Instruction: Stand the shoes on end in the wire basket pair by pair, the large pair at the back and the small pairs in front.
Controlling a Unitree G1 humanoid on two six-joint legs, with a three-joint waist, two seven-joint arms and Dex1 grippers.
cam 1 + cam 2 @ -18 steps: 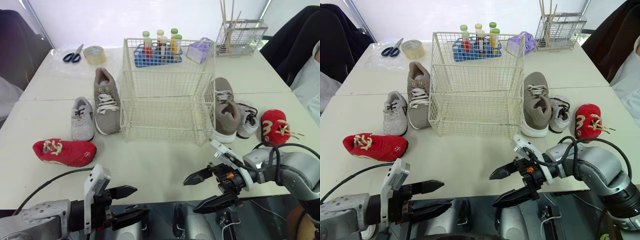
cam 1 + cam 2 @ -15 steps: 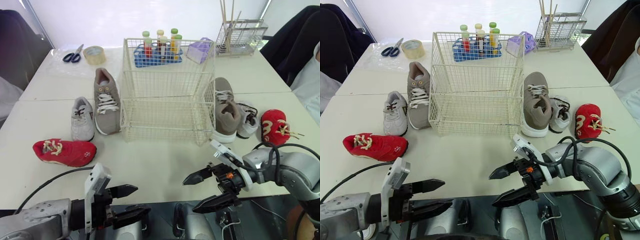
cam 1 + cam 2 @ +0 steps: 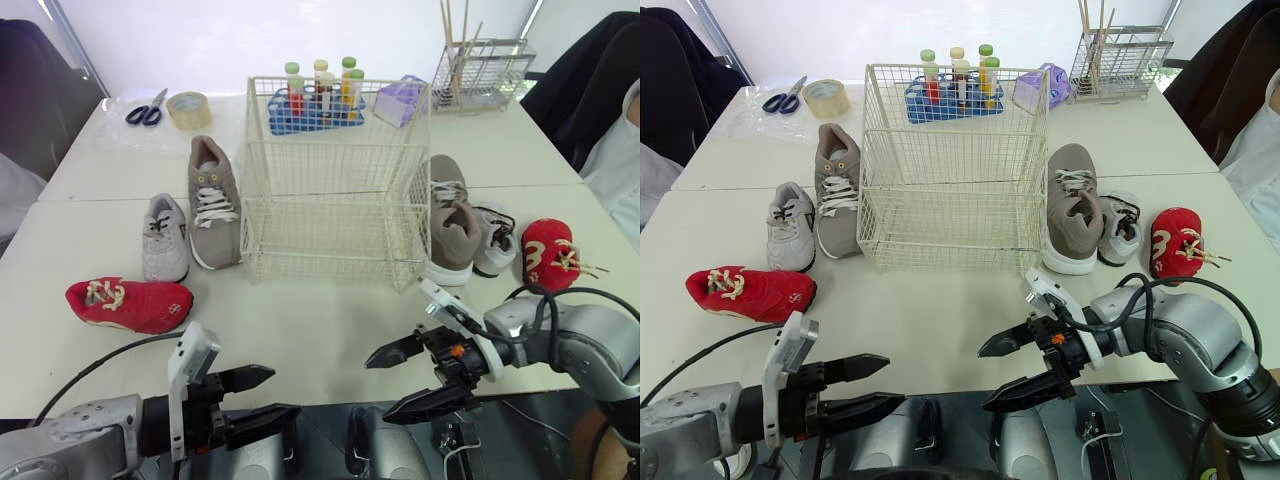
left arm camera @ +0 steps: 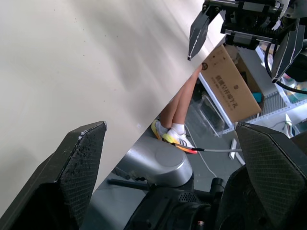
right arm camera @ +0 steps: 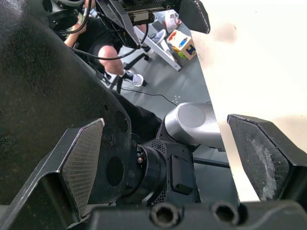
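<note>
Barely shifted, left gripper [image 3: 284, 390] and right gripper [image 3: 377, 390] are held open at 6 o'clock; basket [image 3: 335, 200] could be knocked by wide reaches.

The left arm [image 3: 75, 442] and right arm [image 3: 588, 335] are silver-grey with looping black cables [image 3: 97, 364]. The left gripper [image 3: 284, 390] and right gripper [image 3: 377, 391] have white brackets [image 3: 192, 362] and pointed black fingers [image 3: 396, 352].

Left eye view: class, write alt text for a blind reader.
An empty wire basket stands mid-table, a tan shoe, white shoe and red shoe on its left, their mates on its right. Left fingers and right fingers hover open in front.
</note>
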